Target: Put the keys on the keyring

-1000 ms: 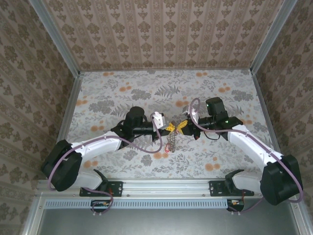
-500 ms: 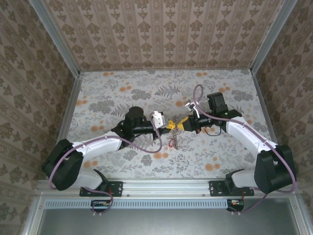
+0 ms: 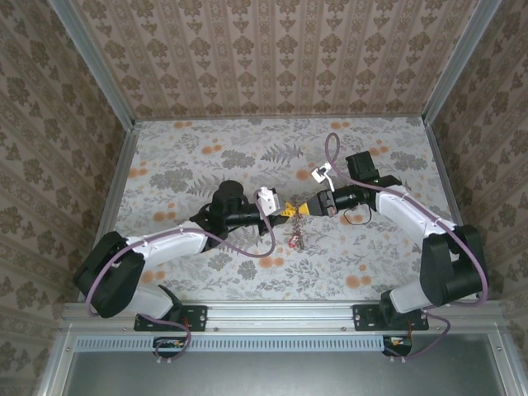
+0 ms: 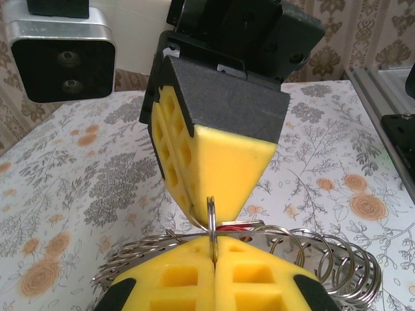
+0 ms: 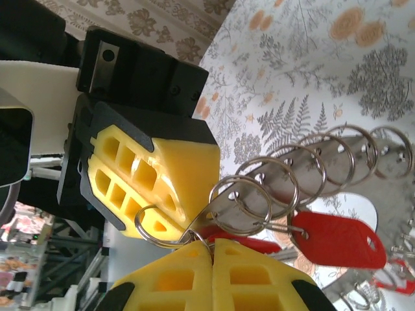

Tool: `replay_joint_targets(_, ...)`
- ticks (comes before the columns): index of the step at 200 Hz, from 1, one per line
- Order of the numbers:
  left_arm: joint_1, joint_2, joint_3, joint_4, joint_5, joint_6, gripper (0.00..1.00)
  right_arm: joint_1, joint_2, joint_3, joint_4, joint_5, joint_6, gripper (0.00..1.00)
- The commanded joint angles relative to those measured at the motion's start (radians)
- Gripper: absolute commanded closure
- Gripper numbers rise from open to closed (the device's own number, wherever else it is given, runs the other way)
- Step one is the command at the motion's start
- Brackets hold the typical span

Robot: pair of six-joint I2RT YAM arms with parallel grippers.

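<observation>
Both grippers meet tip to tip above the table's middle. My left gripper (image 3: 285,211) is shut on a thin split ring (image 4: 212,217) of the keyring, seen edge-on between its yellow fingers. My right gripper (image 3: 307,207) is shut where a larger wire ring (image 5: 150,230) meets the keyring's metal strip (image 5: 305,170), which carries a row of small rings. The keys' red tags (image 5: 337,240) hang beside that strip; another red tag (image 4: 238,226) peeks out behind the left fingers. The rest of the bunch (image 3: 293,239) dangles below the grippers.
The flowered tabletop (image 3: 206,157) is bounded by patterned walls with metal rails at its left (image 3: 115,190) and right (image 3: 441,190) edges. The right wrist's camera block (image 4: 63,55) looms close in the left wrist view.
The right arm has swung its elbow in and back, so its gripper now reaches in more level from the right. The hanging bunch shifted slightly right. The left arm barely moved.
</observation>
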Motion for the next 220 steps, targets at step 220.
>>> replay_joint_targets(220, -0.064, 0.026, 0.215, -0.417, -0.077, 0.208, 1.0, 0.01, -0.154, 0.057, -0.175, 0.352, -0.012, 0.87)
